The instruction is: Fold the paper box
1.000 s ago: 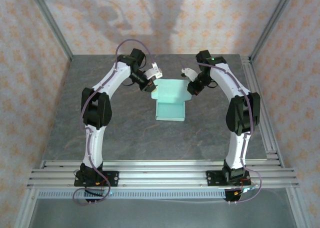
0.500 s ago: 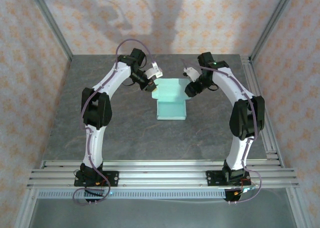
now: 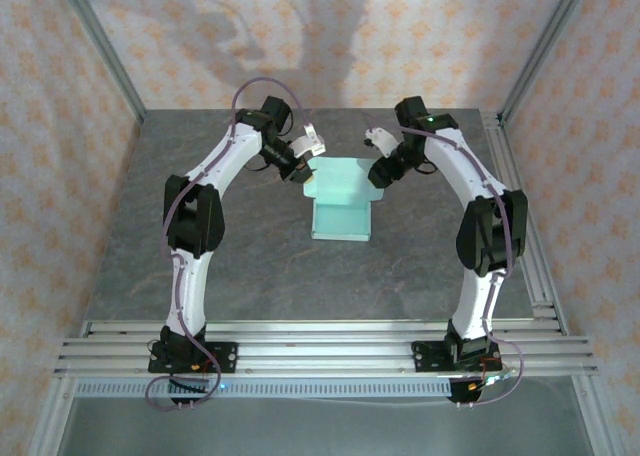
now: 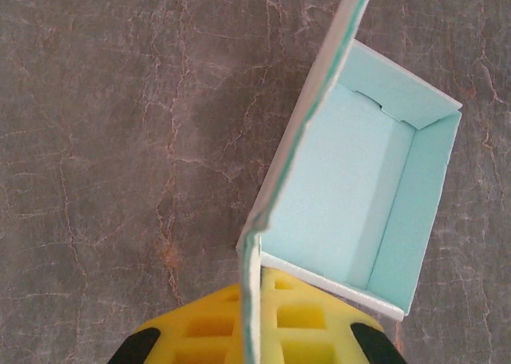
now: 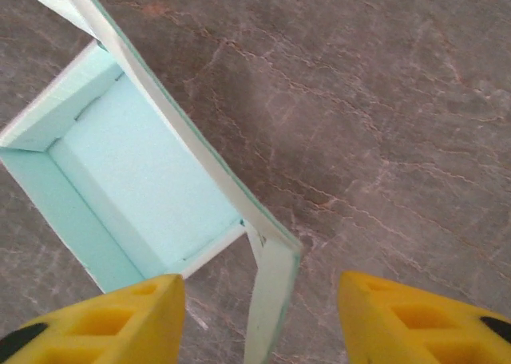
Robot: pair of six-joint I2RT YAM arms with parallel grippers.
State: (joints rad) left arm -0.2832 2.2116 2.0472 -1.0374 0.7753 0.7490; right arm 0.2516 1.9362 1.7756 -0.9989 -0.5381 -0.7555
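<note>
jaws of the left gripper (image 4: pixel 252 336) pinch a side flap of the mint paper box (image 4: pixel 351 180); right gripper (image 5: pixel 259 312) jaws stand apart, the opposite flap between them, untouched.

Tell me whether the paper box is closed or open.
Open. The paper box has raised walls, its empty inside showing, one flap standing up.
</note>
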